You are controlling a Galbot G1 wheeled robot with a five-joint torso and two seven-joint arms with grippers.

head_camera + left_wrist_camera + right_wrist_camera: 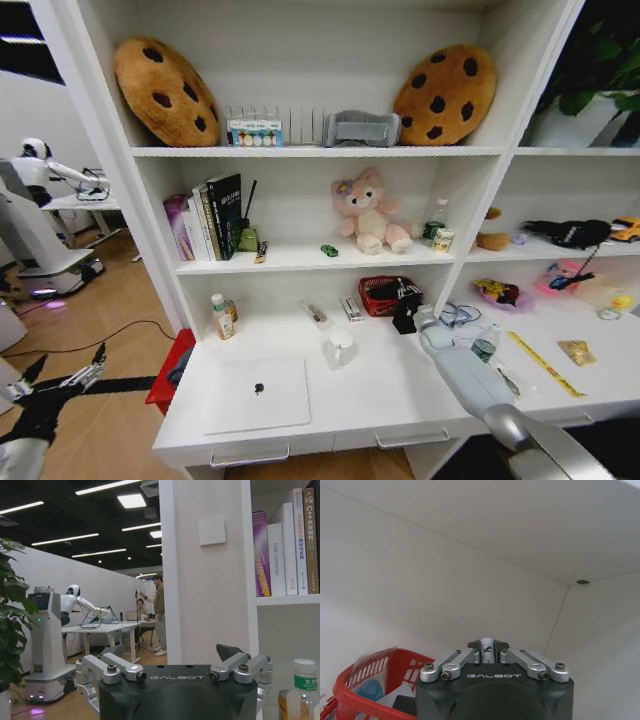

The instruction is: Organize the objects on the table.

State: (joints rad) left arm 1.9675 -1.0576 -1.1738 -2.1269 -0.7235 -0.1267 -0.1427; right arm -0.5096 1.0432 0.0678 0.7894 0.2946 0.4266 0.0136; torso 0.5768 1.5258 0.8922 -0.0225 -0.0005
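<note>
A silver laptop (256,393) lies closed on the front left of the white table (400,395). A tiny green toy car (329,250) stands on the middle shelf beside the plush. A thin pen (315,314) lies at the back of the table. My right gripper (405,316) reaches in under the shelf, next to a red basket (385,293). In the right wrist view its fingers (470,656) are drawn together on a small silver item (487,649). My left gripper (60,385) hangs open off the table's left end, over the floor, its fingers (107,667) spread wide.
On the table stand a small bottle (222,316), a glass jar (340,348) and a water bottle (485,343). Books (210,215) and a plush (370,210) sit on the middle shelf. A red bin (172,370) stands on the floor at the left.
</note>
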